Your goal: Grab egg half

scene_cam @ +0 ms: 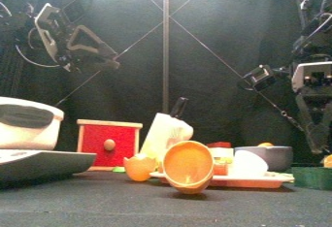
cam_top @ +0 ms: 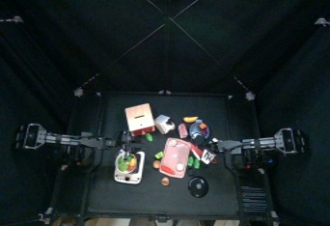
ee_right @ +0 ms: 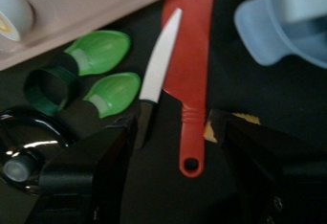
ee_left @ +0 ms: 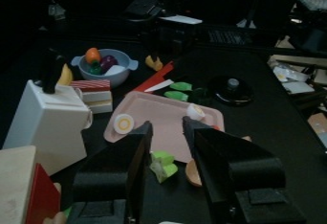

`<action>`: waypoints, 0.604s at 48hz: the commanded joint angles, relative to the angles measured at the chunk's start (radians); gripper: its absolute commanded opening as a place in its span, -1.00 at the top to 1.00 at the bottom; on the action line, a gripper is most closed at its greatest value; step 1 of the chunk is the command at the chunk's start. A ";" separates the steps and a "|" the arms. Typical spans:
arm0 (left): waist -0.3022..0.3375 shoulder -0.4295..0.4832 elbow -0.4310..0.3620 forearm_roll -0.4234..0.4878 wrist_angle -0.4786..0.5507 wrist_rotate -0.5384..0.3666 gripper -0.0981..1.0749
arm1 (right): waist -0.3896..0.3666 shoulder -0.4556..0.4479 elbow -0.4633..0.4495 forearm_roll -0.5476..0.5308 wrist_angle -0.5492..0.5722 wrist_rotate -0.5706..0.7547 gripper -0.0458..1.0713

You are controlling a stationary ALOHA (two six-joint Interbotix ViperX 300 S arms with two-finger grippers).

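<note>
The egg half, white with a yellow yolk, lies on the pink tray in the left wrist view. The right wrist view shows the egg half at that tray's edge. My right gripper hangs open above a red knife beside the tray, off to one side of the egg, with nothing between its jaws. My left gripper is open and empty, raised over the table's left side, a little short of the tray.
A white carton and a red box stand at the back. A bowl of toy fruit sits right of the tray. Green pods and a black lid lie near the knife. An orange cup stands at the front.
</note>
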 commanded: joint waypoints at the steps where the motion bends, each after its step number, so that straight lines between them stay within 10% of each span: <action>1: -0.002 -0.002 -0.009 -0.002 -0.009 0.000 -0.42 | 0.035 0.006 -0.051 -0.014 -0.034 -0.002 -0.74; 29: -0.002 -0.002 -0.003 -0.003 -0.009 0.000 -0.42 | 0.270 0.319 -0.301 -0.238 -0.175 -0.003 -0.69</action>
